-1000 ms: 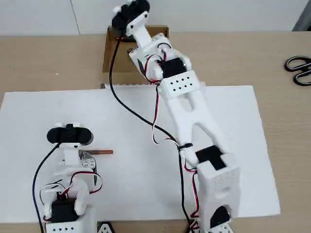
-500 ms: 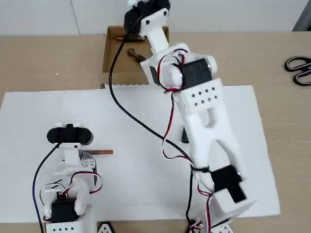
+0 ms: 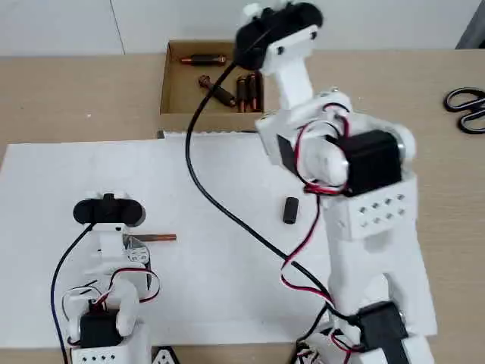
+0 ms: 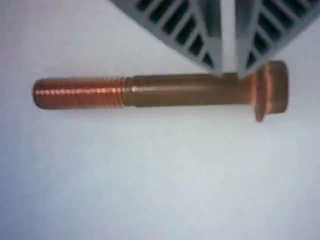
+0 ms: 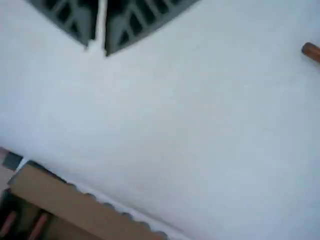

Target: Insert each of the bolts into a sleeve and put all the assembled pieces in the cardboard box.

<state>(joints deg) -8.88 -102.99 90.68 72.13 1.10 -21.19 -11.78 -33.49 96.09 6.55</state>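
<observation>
A: What do we see under the arms?

B: We see a tan wooden table (image 3: 76, 91) with a white sheet (image 3: 212, 303) on it. Scissors (image 3: 464, 110) lie at the table's edge.

A: And the parts?

B: The cardboard box (image 3: 182, 102) holds assembled pieces (image 3: 244, 92). A black sleeve (image 3: 290, 210) lies mid-sheet. The left gripper (image 4: 229, 72) is nearly closed, its tips at a bolt (image 4: 150, 90); we cannot tell whether they pinch it. The right gripper (image 5: 97, 47) is nearly closed and empty, above the sheet.
</observation>
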